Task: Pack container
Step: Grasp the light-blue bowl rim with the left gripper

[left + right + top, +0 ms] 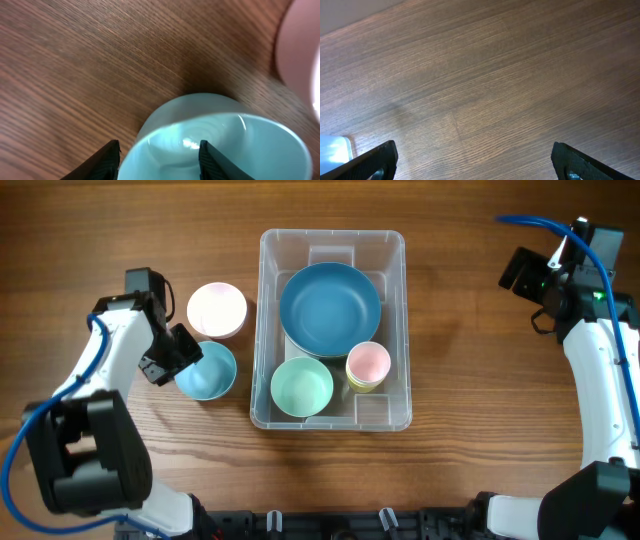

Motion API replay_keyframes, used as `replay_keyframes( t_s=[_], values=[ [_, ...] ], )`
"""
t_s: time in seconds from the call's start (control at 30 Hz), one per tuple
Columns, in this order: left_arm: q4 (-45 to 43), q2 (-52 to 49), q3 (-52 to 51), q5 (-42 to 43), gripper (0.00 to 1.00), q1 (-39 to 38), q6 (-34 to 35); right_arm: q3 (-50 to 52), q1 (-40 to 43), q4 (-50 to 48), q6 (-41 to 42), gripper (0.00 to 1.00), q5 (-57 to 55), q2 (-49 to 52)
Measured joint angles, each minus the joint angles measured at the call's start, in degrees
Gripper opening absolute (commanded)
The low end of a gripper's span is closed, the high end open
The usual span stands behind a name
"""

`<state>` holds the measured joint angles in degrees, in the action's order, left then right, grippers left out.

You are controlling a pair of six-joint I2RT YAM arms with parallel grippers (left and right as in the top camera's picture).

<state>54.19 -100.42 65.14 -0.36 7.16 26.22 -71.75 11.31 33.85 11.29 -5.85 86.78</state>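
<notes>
Two fingertips per gripper are cropped at the frame edge. My left gripper point(160, 161) straddles the light blue bowl point(235, 145) rim, jaws apart; contact unclear. My right gripper point(475, 161) is spread wide over the table point(495, 75). The container point(262, 320) sits mid-table.

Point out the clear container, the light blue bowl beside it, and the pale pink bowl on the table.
clear container point(266, 320), overhead view, its left wall.
light blue bowl point(210, 372), overhead view, middle of its inside.
pale pink bowl point(217, 309), overhead view, middle of its inside.
</notes>
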Motion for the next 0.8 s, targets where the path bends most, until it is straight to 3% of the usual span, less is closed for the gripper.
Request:
replay_keyframes(
  t_s=[0.13, 0.2, 0.3, 0.37, 0.8],
  values=[
    [-0.55, -2.43, 0.0, 0.28, 0.49, 0.0, 0.0, 0.0, 0.0, 0.0, 0.0, 1.0, 0.0, 0.0],
    [-0.63, -3.67, 0.0, 0.28, 0.41, 0.0, -0.02, 0.0, 0.0, 0.0, 0.0, 1.0, 0.0, 0.0],
    [-0.63, -4.44, 0.0, 0.28, 0.13, 0.0, -0.11, 0.0, 0.0, 0.0, 0.0, 1.0, 0.0, 0.0],
    [-0.61, -4.5, 0.0, 0.31, 0.04, 0.0, -0.35, 0.0, 0.0, -0.02, 0.0, 1.0, 0.0, 0.0],
    [3.06, -4.35, 0.66, 2.27, 0.04, 0.09, -1.29, 0.0, 0.0, 0.0, 0.0, 1.0, 0.0, 0.0]
  ],
)
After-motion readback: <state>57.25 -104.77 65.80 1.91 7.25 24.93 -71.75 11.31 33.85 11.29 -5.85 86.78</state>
